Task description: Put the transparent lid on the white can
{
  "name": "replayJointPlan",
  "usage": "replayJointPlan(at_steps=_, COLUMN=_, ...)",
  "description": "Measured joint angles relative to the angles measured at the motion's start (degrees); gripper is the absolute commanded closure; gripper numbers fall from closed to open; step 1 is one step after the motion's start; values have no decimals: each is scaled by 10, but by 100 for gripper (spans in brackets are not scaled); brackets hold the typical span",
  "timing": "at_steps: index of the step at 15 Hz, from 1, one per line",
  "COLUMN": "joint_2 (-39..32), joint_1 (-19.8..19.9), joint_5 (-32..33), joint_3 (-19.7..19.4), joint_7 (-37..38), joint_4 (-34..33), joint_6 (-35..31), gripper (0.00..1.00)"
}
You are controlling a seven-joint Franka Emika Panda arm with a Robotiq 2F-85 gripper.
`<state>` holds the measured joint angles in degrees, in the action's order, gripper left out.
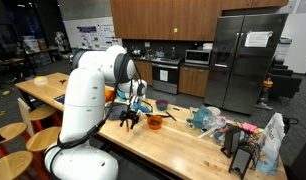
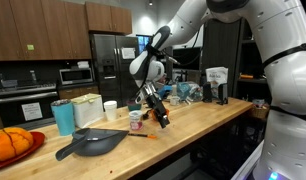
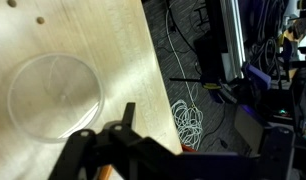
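The transparent lid (image 3: 53,95) lies flat on the wooden counter (image 3: 113,50), near its edge, in the wrist view. My gripper (image 1: 130,121) hangs just above the counter with its fingers spread and nothing between them; it also shows in an exterior view (image 2: 158,117). In the wrist view its dark fingers (image 3: 113,140) are to the right of the lid and apart from it. The white can (image 2: 110,110) stands upright further back on the counter, apart from the gripper. I cannot make out the lid in either exterior view.
An orange bowl (image 1: 154,123) sits beside the gripper and a purple bowl (image 1: 161,104) behind it. A patterned cup (image 2: 135,121), a blue cup (image 2: 63,117), a dark pan (image 2: 93,143) and a red plate (image 2: 13,147) are nearby. Cables (image 3: 188,120) lie on the floor past the counter edge.
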<state>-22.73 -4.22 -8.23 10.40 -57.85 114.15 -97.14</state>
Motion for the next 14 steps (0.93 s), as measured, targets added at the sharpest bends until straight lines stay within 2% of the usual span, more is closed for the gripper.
replayJointPlan(at_steps=4, joint_2=5, joint_1=-23, joint_5=37, joint_3=2, joint_7=43, joint_4=56, joint_6=-45, gripper=0)
replayJointPlan(at_steps=8, joint_2=20, joint_1=-44, joint_5=84, joint_3=13, joint_7=96, joint_4=90, joint_6=-63, gripper=0)
replayJointPlan(at_steps=14, joint_2=75, joint_1=-72, joint_5=148, joint_3=36, joint_7=179, joint_4=136, joint_6=-109, gripper=0)
